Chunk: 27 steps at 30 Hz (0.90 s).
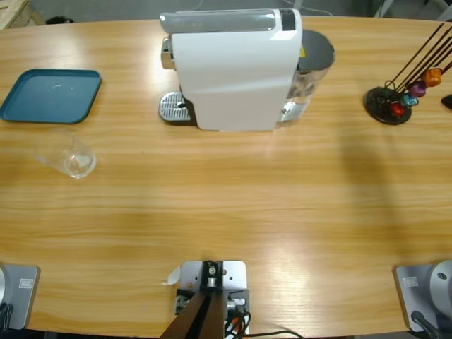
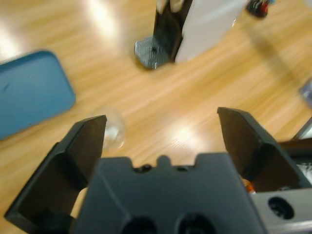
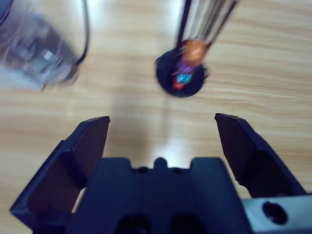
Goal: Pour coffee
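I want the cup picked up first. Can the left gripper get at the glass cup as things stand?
Probably yes. The left gripper is open and looks down toward the glass cup, which lies on bare table beside the blue tray. Nothing stands between them.

The left gripper (image 2: 161, 139) is seen in the left wrist view with its two black jaws spread wide apart; nothing is held between them, and it is raised above the wooden surface. The right gripper (image 3: 161, 131) is shown in the right wrist view in the same state: jaws parted wide, nothing gripped, and it is pointed down from above. In the high view neither gripper is seen over the table, and no forearm is extended across it.
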Each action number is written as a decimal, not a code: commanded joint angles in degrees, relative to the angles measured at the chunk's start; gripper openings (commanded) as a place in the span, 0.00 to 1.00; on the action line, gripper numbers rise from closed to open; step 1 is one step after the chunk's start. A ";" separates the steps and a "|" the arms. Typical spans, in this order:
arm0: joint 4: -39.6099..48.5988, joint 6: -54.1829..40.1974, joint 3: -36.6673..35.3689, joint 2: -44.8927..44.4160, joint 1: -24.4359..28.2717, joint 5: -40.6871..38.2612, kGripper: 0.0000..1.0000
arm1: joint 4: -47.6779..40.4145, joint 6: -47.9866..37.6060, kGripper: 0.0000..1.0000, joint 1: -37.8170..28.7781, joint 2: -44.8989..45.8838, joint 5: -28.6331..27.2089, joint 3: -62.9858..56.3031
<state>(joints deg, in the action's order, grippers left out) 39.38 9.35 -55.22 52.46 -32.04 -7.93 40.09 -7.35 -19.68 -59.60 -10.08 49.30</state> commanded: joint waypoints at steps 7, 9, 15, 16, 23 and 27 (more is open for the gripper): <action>-10.32 22.22 -22.22 32.55 0.84 -3.12 0.98 | 8.45 8.85 1.00 -7.86 0.47 4.53 0.62; -12.93 26.19 -23.10 36.21 0.84 -6.34 0.94 | 8.39 8.85 1.00 -7.93 0.41 4.49 0.58; -14.40 30.81 -25.54 42.41 0.84 -9.66 0.88 | 8.34 8.85 0.96 -8.35 0.08 4.46 0.62; -14.40 30.80 -25.70 43.71 0.84 -10.07 0.88 | 8.34 8.83 0.96 -8.35 -0.01 4.53 0.62; -14.33 32.71 -26.03 49.14 0.58 -14.04 0.81 | 8.34 8.76 0.96 -8.53 -0.18 4.54 0.63; -14.33 32.75 -26.14 49.06 0.58 -13.42 0.63 | 8.36 8.76 0.89 -8.57 -0.25 4.46 0.70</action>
<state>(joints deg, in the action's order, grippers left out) 25.61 40.74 -81.19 98.28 -31.48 -20.83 48.65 1.02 -27.55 -59.59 -6.20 50.74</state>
